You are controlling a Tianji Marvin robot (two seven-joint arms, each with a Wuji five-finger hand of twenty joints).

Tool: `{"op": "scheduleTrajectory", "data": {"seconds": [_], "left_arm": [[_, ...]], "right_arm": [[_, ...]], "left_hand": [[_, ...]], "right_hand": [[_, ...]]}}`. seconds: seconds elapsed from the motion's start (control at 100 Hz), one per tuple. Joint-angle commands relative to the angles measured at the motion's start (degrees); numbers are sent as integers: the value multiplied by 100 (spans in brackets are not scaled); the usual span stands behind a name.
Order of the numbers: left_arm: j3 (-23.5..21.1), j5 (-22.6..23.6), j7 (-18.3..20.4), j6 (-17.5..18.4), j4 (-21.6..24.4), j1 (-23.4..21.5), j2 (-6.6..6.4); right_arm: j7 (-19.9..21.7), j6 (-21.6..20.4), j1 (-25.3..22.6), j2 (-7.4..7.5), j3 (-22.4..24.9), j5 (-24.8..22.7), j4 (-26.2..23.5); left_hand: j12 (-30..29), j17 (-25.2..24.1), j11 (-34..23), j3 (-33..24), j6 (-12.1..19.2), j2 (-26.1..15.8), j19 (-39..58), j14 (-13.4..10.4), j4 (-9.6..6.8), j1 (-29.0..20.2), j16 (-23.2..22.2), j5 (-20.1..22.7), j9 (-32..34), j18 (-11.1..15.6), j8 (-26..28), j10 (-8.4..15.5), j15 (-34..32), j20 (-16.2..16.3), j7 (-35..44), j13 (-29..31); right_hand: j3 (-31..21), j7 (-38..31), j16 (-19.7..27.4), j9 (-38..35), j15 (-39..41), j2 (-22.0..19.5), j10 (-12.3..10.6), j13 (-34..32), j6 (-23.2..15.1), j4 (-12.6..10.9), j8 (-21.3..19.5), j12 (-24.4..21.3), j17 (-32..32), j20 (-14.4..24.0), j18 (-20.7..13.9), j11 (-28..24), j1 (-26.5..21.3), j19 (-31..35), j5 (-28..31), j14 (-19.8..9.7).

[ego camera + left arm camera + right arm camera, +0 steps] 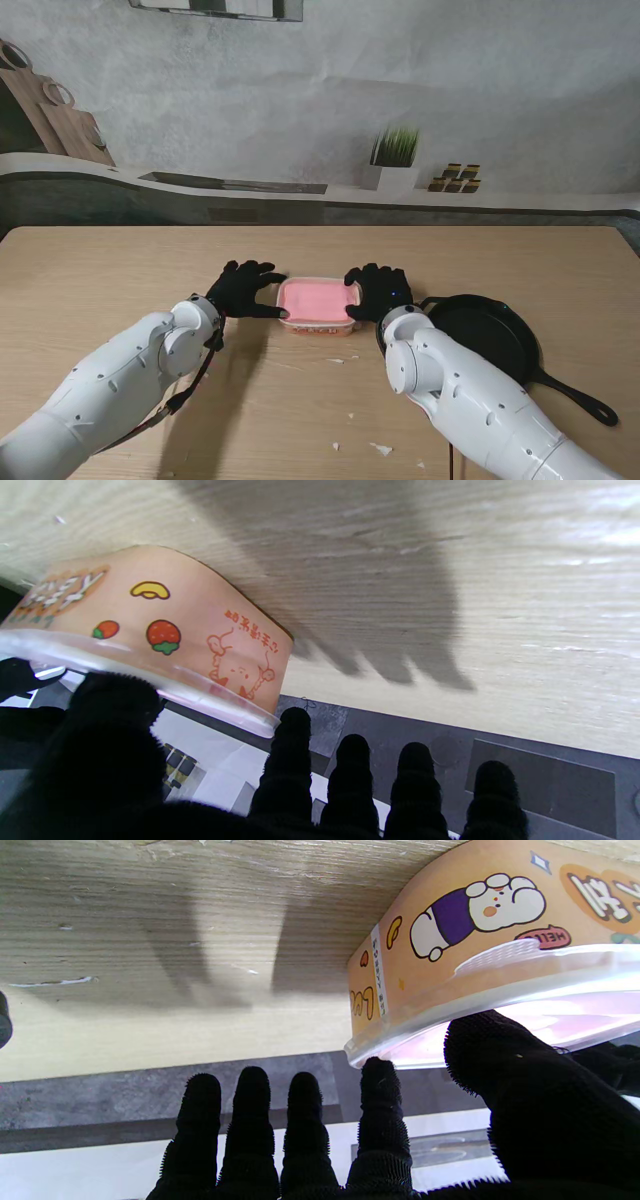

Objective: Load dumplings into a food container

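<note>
Fingers of the left hand (pixel 244 288) and right hand (pixel 379 291) lie spread, thumbs on the lidded box's (pixel 318 304) rim, gripping nothing; only the wrist views show its cartoon sides; pan (pixel 492 338) near right.

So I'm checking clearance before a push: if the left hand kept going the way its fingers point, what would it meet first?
Likely nothing on the table: the left hand has fingers pointing past the container beside it, over bare table toward its far edge. Depth is uncertain.
</note>
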State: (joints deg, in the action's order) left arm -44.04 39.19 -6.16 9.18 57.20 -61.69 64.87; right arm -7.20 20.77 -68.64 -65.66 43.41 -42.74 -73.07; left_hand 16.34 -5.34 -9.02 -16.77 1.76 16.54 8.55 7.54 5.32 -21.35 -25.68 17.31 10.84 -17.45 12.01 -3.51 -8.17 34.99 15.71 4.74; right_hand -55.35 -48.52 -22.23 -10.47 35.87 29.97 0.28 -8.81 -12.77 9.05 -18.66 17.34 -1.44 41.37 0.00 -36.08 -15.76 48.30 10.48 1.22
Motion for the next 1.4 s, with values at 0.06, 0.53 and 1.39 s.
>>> {"op": "scheduleTrajectory", "data": {"seconds": [0.06, 0.53, 1.39], "left_arm": [[-342, -53, 20, 105, 75, -418, -80], [-1832, -82, -371, 738, 1954, -1661, -55], [-2800, -1159, -212, 750, 3406, -4088, 0]], "right_arm": [[35, -372, -177, 13, 118, 24, 133], [-65, -2367, -1430, 168, 1826, 42, -1424], [231, -3226, -3826, 111, 3015, 1786, -2720]], "left_hand": [[70, -35, 241, -315, 135, 657, -111, -93, -119, -673, -4, -348, -203, 30, -209, 111, 130, -56, -312, -202], [42, 49, 301, 450, -8, -128, -47, -139, -323, -890, 14, -408, -195, 117, -259, 93, 168, -7, -343, -205], [91, 322, -342, 498, -620, -60, 90, 95, -462, -1354, -51, -298, -9, -97, 159, -135, -208, 212, 405, -127]], "right_hand": [[-48, 76, 106, 8, -150, 216, -177, 185, -186, -39, -46, 3, -185, -88, -135, 55, -341, -45, -205, -195], [500, 489, 91, -30, -150, -272, -306, 140, 59, -91, 297, -77, -17, -175, -45, 308, 122, -167, -517, -299], [325, 210, 374, -13, -795, -438, -356, -61, 15, -93, 491, -25, 137, -45, 152, 121, 331, -2006, -442, -303]]}}
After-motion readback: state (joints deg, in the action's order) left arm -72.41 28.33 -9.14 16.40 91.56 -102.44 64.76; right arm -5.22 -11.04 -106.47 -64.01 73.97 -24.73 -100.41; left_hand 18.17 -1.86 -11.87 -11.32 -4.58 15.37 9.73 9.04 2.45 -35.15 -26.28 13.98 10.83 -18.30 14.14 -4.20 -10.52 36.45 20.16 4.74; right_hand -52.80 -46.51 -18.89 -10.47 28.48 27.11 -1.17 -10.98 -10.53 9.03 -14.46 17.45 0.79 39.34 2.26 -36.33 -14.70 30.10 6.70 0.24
